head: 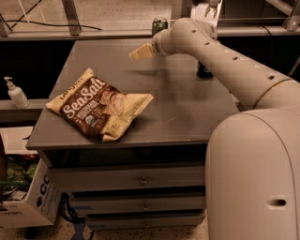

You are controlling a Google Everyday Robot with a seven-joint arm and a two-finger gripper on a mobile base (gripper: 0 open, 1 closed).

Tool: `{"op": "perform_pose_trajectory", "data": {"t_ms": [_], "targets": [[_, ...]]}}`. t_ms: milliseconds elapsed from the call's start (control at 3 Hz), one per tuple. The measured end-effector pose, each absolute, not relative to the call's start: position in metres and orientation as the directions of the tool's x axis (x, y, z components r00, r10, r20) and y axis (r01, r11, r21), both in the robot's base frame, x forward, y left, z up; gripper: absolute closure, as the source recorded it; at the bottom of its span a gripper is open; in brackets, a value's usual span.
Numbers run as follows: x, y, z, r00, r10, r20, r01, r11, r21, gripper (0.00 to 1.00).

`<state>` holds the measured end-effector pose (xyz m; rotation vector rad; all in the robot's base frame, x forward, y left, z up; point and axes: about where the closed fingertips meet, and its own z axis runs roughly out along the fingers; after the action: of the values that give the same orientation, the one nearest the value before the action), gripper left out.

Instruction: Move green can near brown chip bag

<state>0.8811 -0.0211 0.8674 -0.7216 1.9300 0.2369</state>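
Observation:
The green can (159,25) stands upright at the table's far edge, near the middle. The brown chip bag (100,108) lies flat on the front left part of the table, "Sea Salt" lettering up. My gripper (209,7) is in the upper middle of the view, just in front of the green can. My arm reaches from the lower right across the table's right side, and its wrist (161,43) hangs just in front of the can.
A dark blue can (204,71) stands at the table's right side, mostly hidden behind my arm. The grey table (187,117) has drawers below. A soap bottle (15,93) stands on a ledge at left, and a cardboard box (26,201) sits on the floor.

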Motion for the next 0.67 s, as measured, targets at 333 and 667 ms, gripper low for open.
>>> {"op": "perform_pose_trajectory", "data": {"t_ms": [333, 667], "targets": [[0.906, -0.028, 0.858, -0.291, -0.342, -0.894, -0.536, 0.832, -0.144, 0.0], [0.925, -0.031, 0.86, -0.253, -0.295, -0.921, -0.497, 0.857, -0.138, 0.0]]}}
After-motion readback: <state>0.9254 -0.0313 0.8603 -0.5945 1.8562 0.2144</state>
